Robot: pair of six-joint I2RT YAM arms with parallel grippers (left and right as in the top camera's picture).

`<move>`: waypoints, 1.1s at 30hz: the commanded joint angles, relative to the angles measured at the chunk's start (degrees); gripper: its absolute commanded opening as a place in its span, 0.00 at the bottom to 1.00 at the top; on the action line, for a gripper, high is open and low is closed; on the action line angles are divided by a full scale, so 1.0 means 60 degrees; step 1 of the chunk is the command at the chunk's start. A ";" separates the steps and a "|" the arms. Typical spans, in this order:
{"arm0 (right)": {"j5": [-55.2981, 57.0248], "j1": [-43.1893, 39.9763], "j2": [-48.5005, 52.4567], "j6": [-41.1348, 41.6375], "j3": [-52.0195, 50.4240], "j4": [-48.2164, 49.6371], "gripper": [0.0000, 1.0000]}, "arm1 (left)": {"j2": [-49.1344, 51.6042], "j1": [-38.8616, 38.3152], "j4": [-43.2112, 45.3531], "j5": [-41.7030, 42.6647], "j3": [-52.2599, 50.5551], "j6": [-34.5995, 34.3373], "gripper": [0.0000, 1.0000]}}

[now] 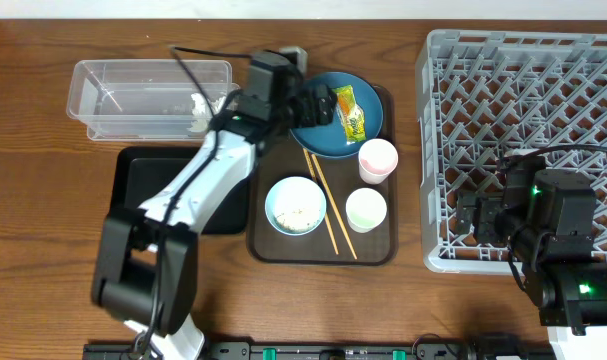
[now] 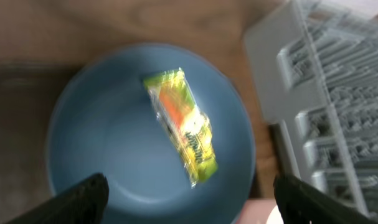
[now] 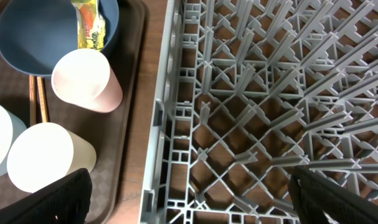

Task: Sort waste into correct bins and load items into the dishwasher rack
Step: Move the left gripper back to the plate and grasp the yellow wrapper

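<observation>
The snack wrapper (image 1: 350,112) lies on the dark blue plate (image 1: 328,130) at the back of the brown serving tray. My left gripper (image 1: 321,104) hovers over the plate, open and empty. In the left wrist view its fingers (image 2: 189,202) straddle the plate (image 2: 108,149) just short of the wrapper (image 2: 182,124). The light blue bowl (image 1: 295,205) holds rice. Chopsticks (image 1: 329,205), a pinkish cup (image 1: 377,160) and a greenish cup (image 1: 366,210) stand beside it. White tissue (image 1: 197,104) lies in the clear tub (image 1: 133,95). My right gripper (image 3: 189,199) is open over the left edge of the dishwasher rack (image 1: 523,100).
The black tray (image 1: 143,180) sits in front of the clear tub, partly under my left arm. The brown serving tray (image 1: 378,250) lies between it and the rack. The right wrist view shows the pinkish cup (image 3: 86,78) and greenish cup (image 3: 42,155) close to the rack wall (image 3: 154,143).
</observation>
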 commanded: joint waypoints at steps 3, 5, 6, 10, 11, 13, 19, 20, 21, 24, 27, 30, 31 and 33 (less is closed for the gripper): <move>-0.0036 0.0044 -0.0044 0.0055 0.0208 -0.0033 0.99 | 0.0342 -0.0117 -0.1745 -0.1177 0.2346 0.1155 0.88; -0.0036 0.0044 -0.0044 0.0051 0.0208 -0.0033 0.99 | 0.0623 -0.0117 -0.2335 -0.1290 0.3071 0.1213 0.88; -0.0036 0.0044 -0.0044 0.0051 0.0208 -0.0033 0.99 | 0.0776 -0.0117 -0.2510 -0.1282 0.3351 0.1224 0.88; -0.0036 0.0044 -0.0044 0.0051 0.0208 -0.0036 0.99 | 0.1421 -0.0266 -0.2725 -0.1271 0.3770 0.1220 0.88; -0.0036 0.0044 -0.0044 0.0051 0.0208 -0.0036 0.99 | 0.1592 -0.0350 -0.2725 -0.1279 0.3770 0.1220 0.89; -0.0036 0.0044 -0.0044 0.0051 0.0208 -0.0033 0.99 | 0.1905 -0.0535 -0.2707 -0.1286 0.3770 0.1220 0.89; -0.0033 0.0044 -0.0044 0.0051 0.0208 -0.0058 0.99 | 0.2812 -0.1020 -0.2193 -0.1290 0.3770 0.1209 0.95; -0.0036 0.0044 -0.0044 0.0051 0.0208 -0.0066 0.99 | 0.2903 -0.1049 -0.2113 -0.1290 0.3770 0.1155 0.95; -0.0036 0.0044 -0.0044 0.0051 0.0208 -0.0069 0.99 | 0.2973 -0.1082 -0.2040 -0.1290 0.3770 0.1035 0.95; -0.0033 0.0044 -0.0044 0.0051 0.0208 -0.0073 0.99 | 0.3187 -0.1144 -0.1923 -0.1293 0.3770 0.0645 0.95; -0.0033 0.0044 -0.0044 0.0051 0.0208 -0.0076 0.99 | 0.3351 -0.1162 -0.1971 -0.1297 0.3748 0.0408 0.95; -0.0033 0.0044 -0.0044 0.0051 0.0208 -0.0106 0.99 | 0.3461 -0.1162 -0.2004 -0.1297 0.3716 0.0011 0.95; -0.0033 0.0044 -0.0044 0.0051 0.0208 -0.0117 0.99 | 0.3472 -0.1162 -0.2000 -0.1315 0.3687 -0.0080 0.95; -0.0033 0.0044 -0.0044 0.0051 0.0208 -0.0120 0.99 | 0.3512 -0.1162 -0.2004 -0.1326 0.3650 -0.0288 0.95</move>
